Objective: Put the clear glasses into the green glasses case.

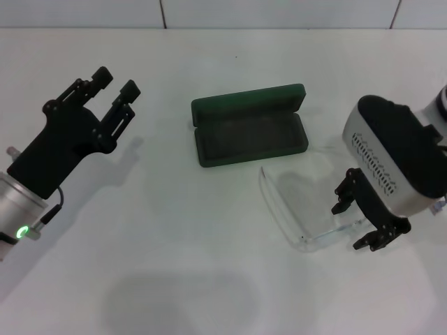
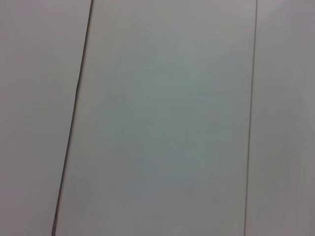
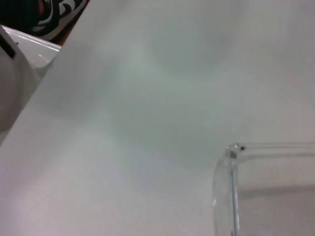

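Though faint, clear glasses [image 1: 307, 209] lie beside right gripper [image 1: 360, 223], fingers spread.

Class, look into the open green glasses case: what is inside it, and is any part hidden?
The green glasses case lies open, showing only dark lining; nothing is in it, and no part of its inside is covered. The clear glasses lie outside on the table, at the right gripper.

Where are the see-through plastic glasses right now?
In the head view the clear plastic glasses lie on the white table, right of centre, just in front of the open dark green glasses case, beside the right gripper.
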Robot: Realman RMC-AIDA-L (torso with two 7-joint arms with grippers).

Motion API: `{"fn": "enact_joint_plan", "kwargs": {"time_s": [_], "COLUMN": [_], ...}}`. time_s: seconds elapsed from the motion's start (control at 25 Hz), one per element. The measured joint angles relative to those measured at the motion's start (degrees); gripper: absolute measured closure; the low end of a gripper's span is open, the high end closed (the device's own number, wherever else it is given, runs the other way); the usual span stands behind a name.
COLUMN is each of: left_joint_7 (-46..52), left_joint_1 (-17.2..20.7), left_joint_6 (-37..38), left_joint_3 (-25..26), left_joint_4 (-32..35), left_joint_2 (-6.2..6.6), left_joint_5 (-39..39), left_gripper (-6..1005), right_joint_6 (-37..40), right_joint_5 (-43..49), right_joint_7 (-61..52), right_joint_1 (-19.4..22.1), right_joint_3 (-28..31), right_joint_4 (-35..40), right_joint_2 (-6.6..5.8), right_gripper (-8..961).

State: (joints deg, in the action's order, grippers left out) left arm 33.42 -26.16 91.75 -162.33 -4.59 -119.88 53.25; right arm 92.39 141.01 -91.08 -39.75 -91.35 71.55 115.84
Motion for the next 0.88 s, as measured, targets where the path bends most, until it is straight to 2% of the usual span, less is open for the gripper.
{"fn": "enact_joint_plan", "kwargs": {"time_s": [0.2, 0.4, 0.6, 0.88], "left_joint_7": [-0.01, -0.02, -0.02, -0.4], "left_joint_1": [-0.63, -0.84, -0.71, -0.15], "left_joint_6": [-1.81, -2.22, -2.35, -3.86], "left_joint_3": [0.0, 0.0, 0.0, 0.0], "left_joint_4": [0.61, 0.73, 1.24, 2.62], "left_joint_2": [0.0, 0.0, 0.0, -0.07], "left_joint_5": [0.02, 0.02, 0.02, 2.34], "left_gripper": [432, 427, 422, 415], "right_joint_6": [-1.92, -3.04, -4.1, -4.07], "right_joint_5": [0.08, -0.09, -0.19, -0.82], "right_joint_7": [0.22, 1.1, 2.14, 2.43], "right_joint_1": [0.03, -0.12, -0.1, 0.1], "right_joint_3": [-1.59, -1.31, -1.5, -1.5], "right_joint_4": [-1.24, -1.67, -2.06, -2.01], "right_joint_2": [-0.01, -0.09, -0.02, 0.0], "right_gripper": [356, 414, 633, 743]}}
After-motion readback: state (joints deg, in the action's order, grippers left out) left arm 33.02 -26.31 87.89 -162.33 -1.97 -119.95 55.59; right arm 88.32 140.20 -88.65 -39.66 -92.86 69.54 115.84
